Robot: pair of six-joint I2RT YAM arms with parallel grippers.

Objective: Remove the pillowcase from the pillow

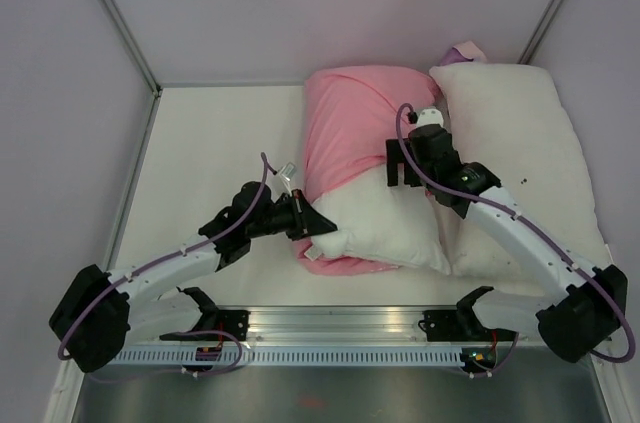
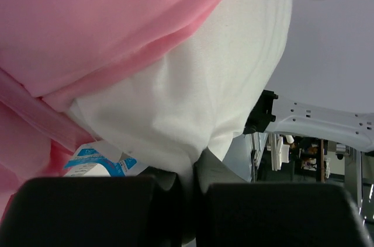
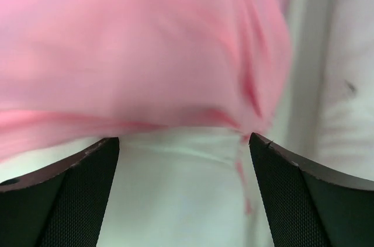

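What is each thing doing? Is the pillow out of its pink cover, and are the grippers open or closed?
Pillowcase: partly off, covering only the pillow's far end.
Pillow: near end bare, far end inside the pillowcase.
Left gripper: shut on the pillow's near corner.
Right gripper: open, over the pillowcase's edge.
Other pillow: lying bare alongside.

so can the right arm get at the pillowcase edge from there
Probably yes: the right claw is open right at the pillowcase edge with nothing between, and the left claw grips the pillow.

Lab test cell: bare pale walls (image 1: 300, 3), aluminium mounting rail (image 1: 340, 323).
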